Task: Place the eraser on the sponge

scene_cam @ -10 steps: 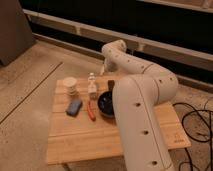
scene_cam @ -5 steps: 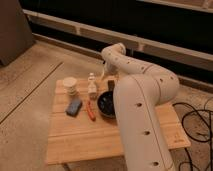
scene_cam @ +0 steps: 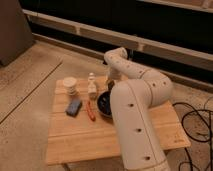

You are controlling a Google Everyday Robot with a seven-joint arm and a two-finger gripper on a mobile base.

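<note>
The blue sponge (scene_cam: pixel 74 107) lies flat on the left part of the wooden table (scene_cam: pixel 75 142). My white arm bends over the back of the table, and its gripper (scene_cam: pixel 111 86) points down just behind the black round pan (scene_cam: pixel 104 104), right of a small white upright object (scene_cam: pixel 92 85). The dark block under the gripper looks like the eraser. The gripper is well to the right of the sponge and apart from it.
A thick, curved orange-red object (scene_cam: pixel 90 110) lies between sponge and pan. A pale round cup (scene_cam: pixel 70 86) stands at the back left. My arm's bulky link (scene_cam: pixel 132 125) covers the table's right half. Black cables (scene_cam: pixel 197 125) trail on the floor at right.
</note>
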